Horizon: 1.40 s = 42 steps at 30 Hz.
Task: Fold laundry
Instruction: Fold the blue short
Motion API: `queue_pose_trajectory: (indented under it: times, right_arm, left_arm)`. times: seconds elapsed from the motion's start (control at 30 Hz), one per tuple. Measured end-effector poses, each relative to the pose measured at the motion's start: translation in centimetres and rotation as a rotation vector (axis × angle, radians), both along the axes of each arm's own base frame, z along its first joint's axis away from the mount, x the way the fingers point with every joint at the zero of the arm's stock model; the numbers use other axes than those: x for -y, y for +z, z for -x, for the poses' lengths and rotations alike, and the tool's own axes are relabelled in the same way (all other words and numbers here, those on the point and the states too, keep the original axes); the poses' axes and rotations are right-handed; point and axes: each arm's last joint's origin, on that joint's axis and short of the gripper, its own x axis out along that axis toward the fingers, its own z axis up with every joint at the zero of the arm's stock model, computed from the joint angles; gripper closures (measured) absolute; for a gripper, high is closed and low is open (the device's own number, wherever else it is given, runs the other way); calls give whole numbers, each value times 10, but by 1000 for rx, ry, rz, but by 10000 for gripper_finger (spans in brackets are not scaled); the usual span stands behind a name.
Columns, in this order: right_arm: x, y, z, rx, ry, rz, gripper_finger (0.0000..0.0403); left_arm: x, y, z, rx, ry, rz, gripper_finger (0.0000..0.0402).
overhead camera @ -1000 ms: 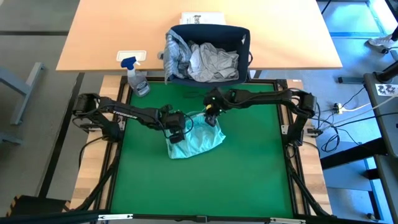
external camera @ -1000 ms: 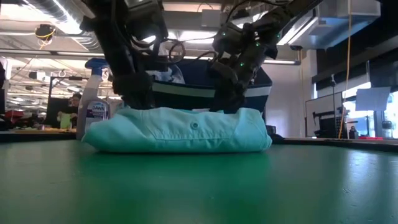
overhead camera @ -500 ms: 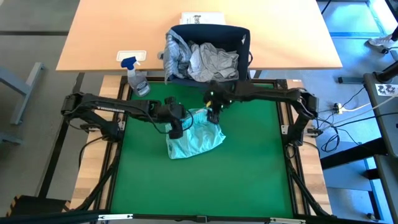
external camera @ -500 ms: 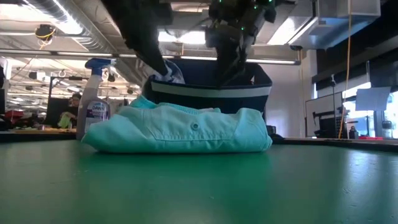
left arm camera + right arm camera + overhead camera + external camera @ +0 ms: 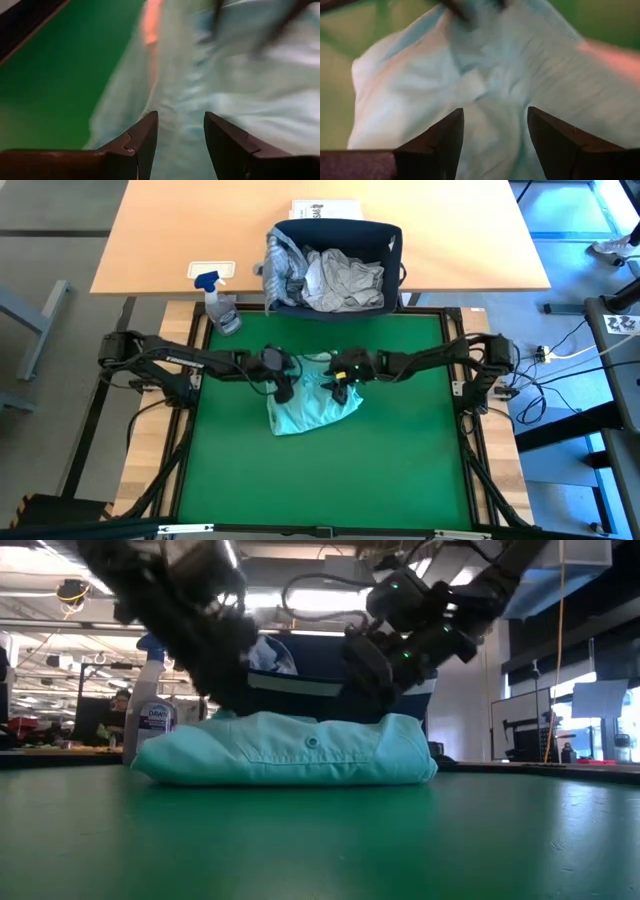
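beside mint-teal garment (image 5: 285, 748), "dawn" spray bottle (image 5: 152, 710)

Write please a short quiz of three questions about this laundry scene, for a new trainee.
1. True or false: the mint-teal garment lies folded on the green mat.
2. Where are the remaining clothes? A) in the striped basket B) on the floor C) under the spray bottle
3. Fill in: the left pincer and the right pincer are both ____ above the garment.

Key: 1 true; 2 A; 3 open.
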Motion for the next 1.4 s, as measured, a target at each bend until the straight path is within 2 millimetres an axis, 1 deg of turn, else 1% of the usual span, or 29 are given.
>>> queue_pose_trajectory:
  times: [0.07, 0.13, 0.2, 0.27, 0.33, 0.4, 0.47, 0.5, 0.6, 0.63, 0.7, 0.8, 0.93, 1.0, 1.07, 1.13, 1.2, 1.23, 1.33, 1.4]
  right_arm:
    - [0, -12, 2, -42, -20, 15, 184]
    - [1, -22, 6, -90, -26, 12, 184]
    - [1, -22, 5, -86, -30, 15, 184]
    - [2, -18, 3, -76, -31, 18, 184]
    - [1, -7, 0, -67, -26, 21, 184]
    - [2, 14, -4, -17, -13, 36, 184]
    - [3, 33, -8, 45, -6, 57, 184]
    - [3, 38, -9, 67, -6, 62, 184]
    - [4, 41, -13, 103, -13, 97, 184]
    - [5, 38, -14, 98, -28, 117, 184]
    - [7, 28, -18, 76, -55, 153, 184]
    - [8, 0, -22, -13, -69, 158, 184]
    - [8, -31, -22, -122, -62, 146, 185]
    - [8, -39, -21, -168, -64, 143, 185]
    - [8, -40, -20, -182, -63, 139, 185]
    - [7, -35, -20, -172, -58, 132, 185]
    - [7, -24, -18, -153, -53, 126, 185]
    - [7, -17, -18, -140, -51, 125, 185]
    - [7, 19, -21, -32, -59, 109, 185]
    - [5, 36, -21, 36, -33, 66, 185]
  left_arm:
    - [-10, -13, 9, -28, 81, -9, 246]
    - [-18, -19, 15, -28, 137, 4, 246]
    - [-24, -20, 17, -21, 171, 15, 246]
    - [-26, -19, 17, -9, 175, 43, 246]
    - [-27, -8, 13, 47, 151, 106, 246]
    - [-26, 14, 6, 159, 100, 176, 246]
    - [-20, 32, 2, 234, 37, 238, 246]
    - [-15, 39, 0, 262, 0, 260, 246]
    - [3, 41, -1, 256, -84, 286, 246]
    - [9, 37, 0, 229, -94, 286, 246]
    - [21, 23, 1, 160, -107, 281, 246]
    - [37, -7, 9, 43, -94, 271, 246]
    - [47, -40, 25, -67, -38, 297, 246]
    - [48, -47, 30, -72, -10, 317, 246]
    - [49, -49, 33, -69, 18, 339, 246]
    - [49, -45, 33, -50, 22, 358, 246]
    - [50, -34, 29, -10, -5, 378, 246]
    - [50, -24, 25, 30, -25, 379, 246]
    - [50, 6, 16, 148, -77, 344, 246]
    - [49, 18, 12, 193, -85, 293, 246]
